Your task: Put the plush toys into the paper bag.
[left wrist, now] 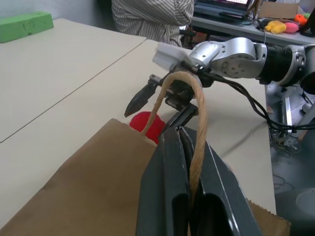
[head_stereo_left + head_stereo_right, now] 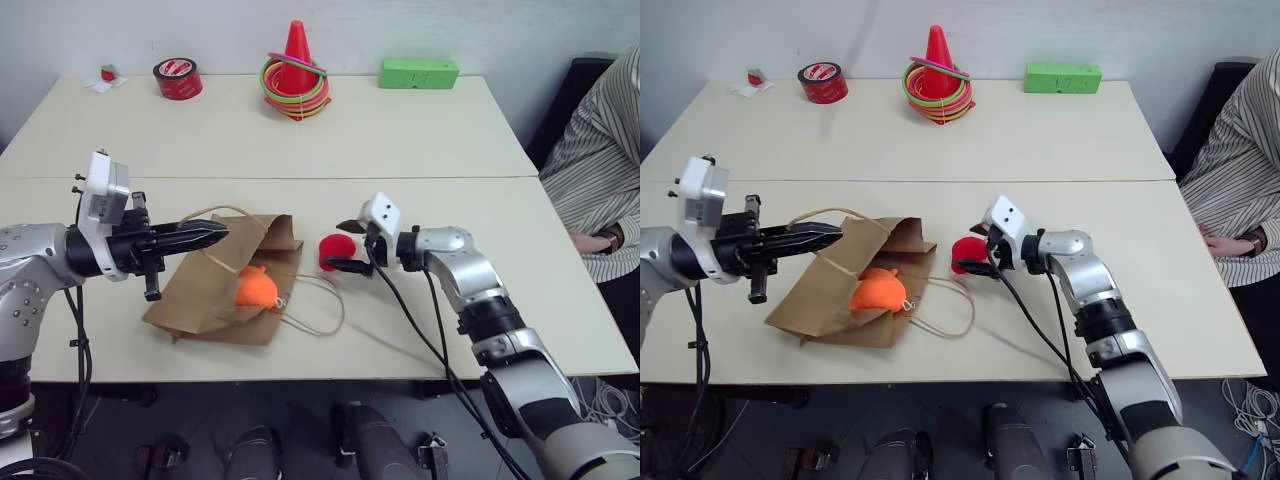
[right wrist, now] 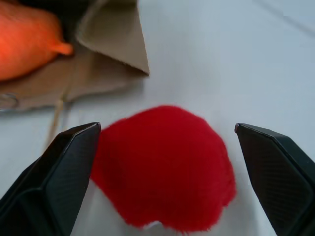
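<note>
The paper bag (image 2: 225, 280) lies flat on the table (image 2: 300, 140), close to the front edge and toward its left side. The left gripper (image 2: 205, 237) hovers over the bag's upper part with its fingers pressed together, pinching one tan string handle (image 1: 197, 128) and holding it up in a loop; the bag's other handle (image 2: 315, 310) lies slack on the table beside the bag. The orange plush toy (image 2: 256, 288) rests inside the bag's open mouth, partly covered by the paper, with its small tip pointing toward the back edge. The red plush toy (image 3: 165, 172) sits on the bare table just to the right of the bag, apart from it. The right gripper (image 2: 347, 246) is low at the red toy with its fingers spread wide, one on each side of it and not yet closed on it.

Along the back edge stand a red tape roll (image 2: 177, 78), a red cone with coloured rings (image 2: 295, 75) and a green block (image 2: 419, 72). A person in a striped shirt (image 2: 600, 170) sits at the right edge.
</note>
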Motion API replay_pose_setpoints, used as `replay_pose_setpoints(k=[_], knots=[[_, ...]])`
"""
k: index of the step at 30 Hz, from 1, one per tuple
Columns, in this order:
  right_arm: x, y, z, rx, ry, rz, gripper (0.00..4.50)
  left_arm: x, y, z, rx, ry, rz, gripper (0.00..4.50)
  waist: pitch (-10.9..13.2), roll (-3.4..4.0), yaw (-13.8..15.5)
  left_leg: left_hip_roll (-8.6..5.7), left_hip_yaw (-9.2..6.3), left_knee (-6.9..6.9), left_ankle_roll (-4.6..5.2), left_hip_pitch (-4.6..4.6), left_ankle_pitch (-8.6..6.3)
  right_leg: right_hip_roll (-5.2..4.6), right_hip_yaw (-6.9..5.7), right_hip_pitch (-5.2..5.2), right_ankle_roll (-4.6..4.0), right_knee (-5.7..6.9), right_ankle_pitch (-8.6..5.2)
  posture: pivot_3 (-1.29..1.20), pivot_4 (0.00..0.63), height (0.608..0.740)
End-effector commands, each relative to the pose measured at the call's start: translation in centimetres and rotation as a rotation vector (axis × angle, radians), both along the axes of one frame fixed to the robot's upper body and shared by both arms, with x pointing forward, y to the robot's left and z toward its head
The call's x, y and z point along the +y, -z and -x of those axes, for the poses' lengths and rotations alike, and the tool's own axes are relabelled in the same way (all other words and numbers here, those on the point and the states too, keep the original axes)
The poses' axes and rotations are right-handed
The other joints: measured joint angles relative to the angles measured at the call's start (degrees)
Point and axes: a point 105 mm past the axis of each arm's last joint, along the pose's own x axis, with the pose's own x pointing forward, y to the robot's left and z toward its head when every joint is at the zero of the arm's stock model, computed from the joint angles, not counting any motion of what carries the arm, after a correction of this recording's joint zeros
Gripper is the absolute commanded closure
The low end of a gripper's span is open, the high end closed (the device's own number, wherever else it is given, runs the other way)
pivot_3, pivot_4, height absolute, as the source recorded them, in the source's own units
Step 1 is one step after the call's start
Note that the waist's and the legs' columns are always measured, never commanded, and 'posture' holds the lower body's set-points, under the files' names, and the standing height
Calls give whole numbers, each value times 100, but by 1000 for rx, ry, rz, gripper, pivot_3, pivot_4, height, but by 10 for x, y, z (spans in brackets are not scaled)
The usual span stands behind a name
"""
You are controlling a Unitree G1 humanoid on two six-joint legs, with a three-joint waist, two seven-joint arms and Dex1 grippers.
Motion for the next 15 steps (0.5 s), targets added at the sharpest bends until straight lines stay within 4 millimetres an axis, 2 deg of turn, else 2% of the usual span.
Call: replay_pose_setpoints(k=[1, 5, 7, 9, 11, 13, 15], knots=[[-2, 7, 0, 40, -4, 73, 1272, 2, -14, 4, -73, -13, -7, 4500, 0, 0, -4, 0, 0, 1, 0, 0, 0, 0, 0, 0, 0, 2, 0, 0, 150, 740], [3, -3, 5, 30, -41, 22, 2593, 7, -13, 5, -69, -37, -5, 4500, -1, -2, -5, 2, -1, 0, -1, 6, 0, 3, -1, 2, 1, 7, 0, 0, 150, 740], [0, -18, 7, -18, -68, -31, 3289, 7, -12, 5, -64, -35, -1, 4500, -1, -2, -6, 2, -1, 1, -2, 6, 1, 3, -1, 2, 1, 8, 0, 0, 150, 740], [-4, -28, 11, -37, -92, -55, 3792, 6, -12, 4, -62, -31, 2, 4500, -1, -2, -5, 2, -1, 0, -2, 4, 1, 3, -1, 2, 1, 7, 0, 0, 150, 740], [-6, -43, 33, -11, -195, -78, 4011, 3, -14, 4, -60, -17, 3, 4500, 0, 0, 15, 1, -1, 0, -1, 2, 0, 2, -1, 1, 1, 5, 1, 0, 150, 740], [-1, -51, 52, 48, -263, -94, 4035, 1, -15, 5, -56, -2, 5, 4500, 0, 0, 22, 4, -3, -2, -2, 0, -1, 4, -3, 0, 2, 2, 0, 0, 150, 740], [17, -48, 68, 83, -320, -77, 4035, -1, -17, 5, -59, 14, 13, 4500, -1, -2, -10, 5, -4, -2, -2, 0, -1, 4, -3, 0, 2, 2, 0, 0, 150, 740]])
